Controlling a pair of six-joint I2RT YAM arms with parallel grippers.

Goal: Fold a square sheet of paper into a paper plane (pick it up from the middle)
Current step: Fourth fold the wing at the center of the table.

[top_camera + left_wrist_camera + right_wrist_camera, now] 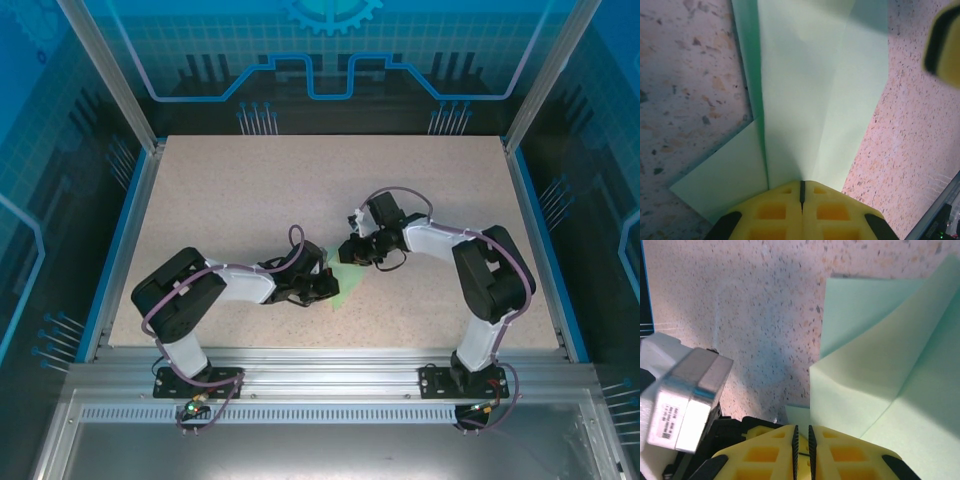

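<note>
left gripper (802, 186) pinched shut on the creased square sheet of paper (810, 90), right gripper part open beside it, over the speckled worktop (690, 75).

A pale, speckled stone-look bench (230, 200) sits inside an enclosure, with blue trim (120, 240) along its sides. Translucent blue walls (330, 60) printed with circuit and gear patterns stand behind silver metal posts (105, 70). A slotted aluminium rail (330, 385) runs along the near edge, under even, bright light.
</note>
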